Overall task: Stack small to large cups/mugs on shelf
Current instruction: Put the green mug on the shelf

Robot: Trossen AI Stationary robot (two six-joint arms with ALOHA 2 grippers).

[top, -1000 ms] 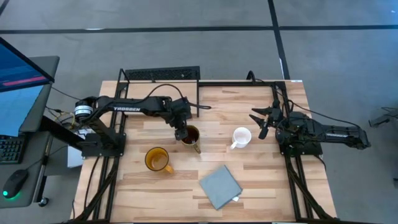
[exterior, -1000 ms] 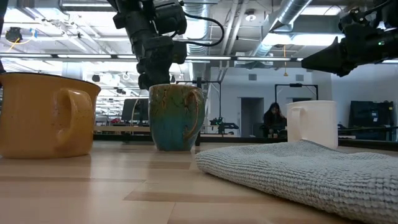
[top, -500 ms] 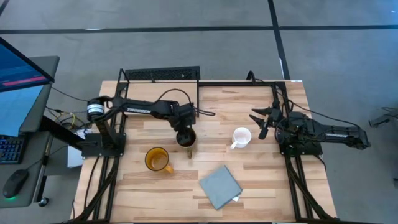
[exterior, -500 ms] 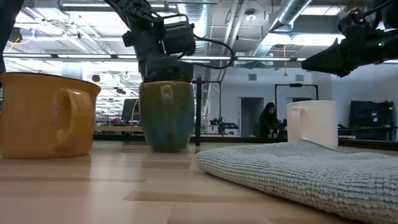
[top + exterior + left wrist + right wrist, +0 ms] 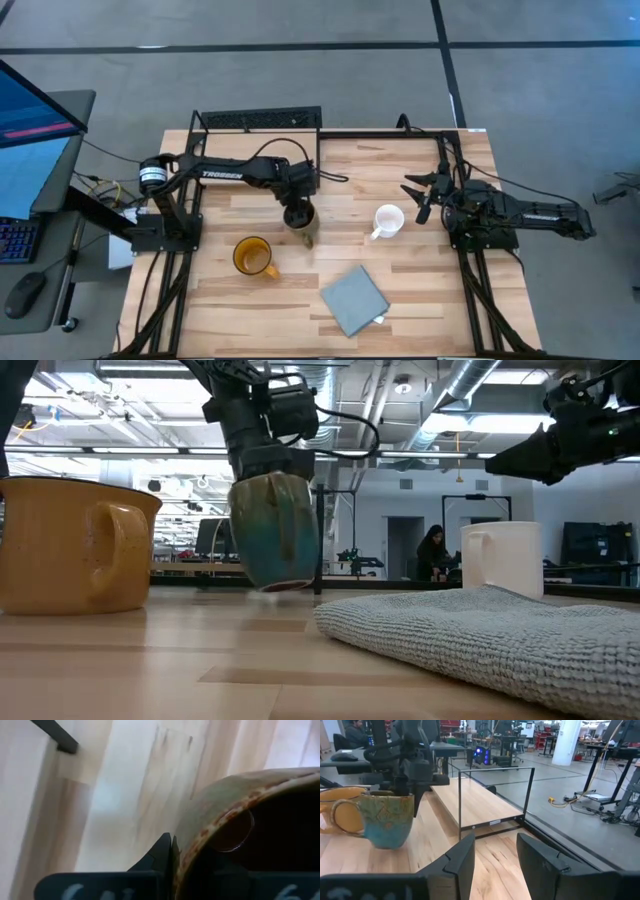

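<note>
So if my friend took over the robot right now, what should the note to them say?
Left gripper: shut on the rim of the olive-brown speckled mug, which is tilted, just off the tabletop.
Right gripper: jaws open, empty, waiting at the table's right side.
Small white mug and yellow-orange mug: on the table.
Low light-wood shelf: nothing on it.
Done: one mug picked up.
Left: stack all three on the shelf.
</note>
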